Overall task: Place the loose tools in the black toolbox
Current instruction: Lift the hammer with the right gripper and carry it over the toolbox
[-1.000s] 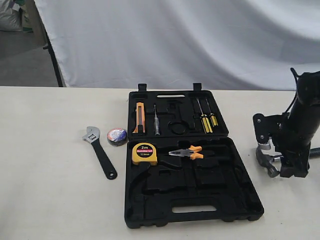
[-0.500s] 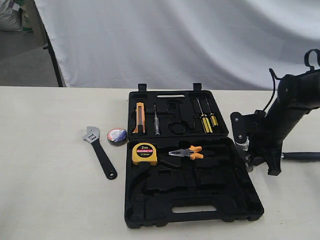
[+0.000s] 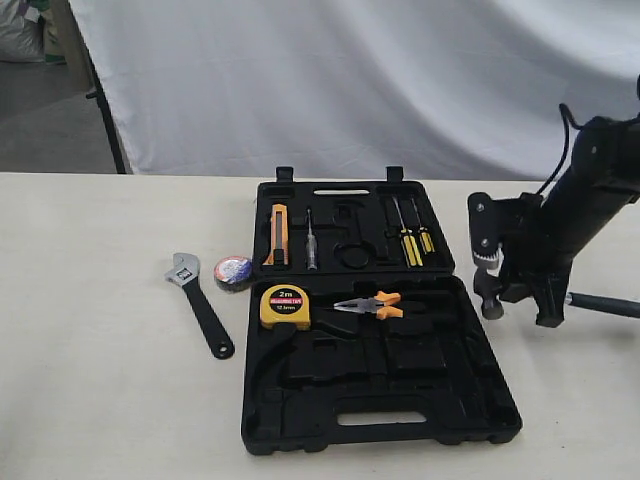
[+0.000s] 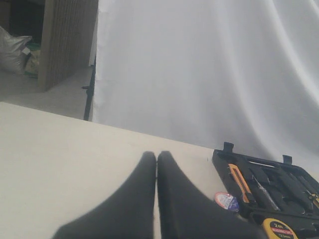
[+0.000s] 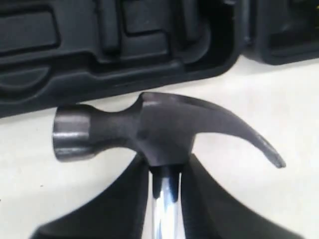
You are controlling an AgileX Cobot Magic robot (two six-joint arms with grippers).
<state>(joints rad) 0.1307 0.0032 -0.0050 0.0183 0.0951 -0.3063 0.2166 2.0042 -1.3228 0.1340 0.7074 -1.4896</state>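
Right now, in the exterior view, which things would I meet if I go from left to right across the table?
adjustable wrench → tape roll → black toolbox, with the yellow tape measure and then the orange-handled pliers inside it → claw hammer

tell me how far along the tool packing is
Done: none of the three loose tools is in the black toolbox yet. In hand: the right gripper is shut on the claw hammer, at its neck, beside the toolbox. To do: seat the hammer, then the wrench and tape roll lying on the table at the toolbox's other side.
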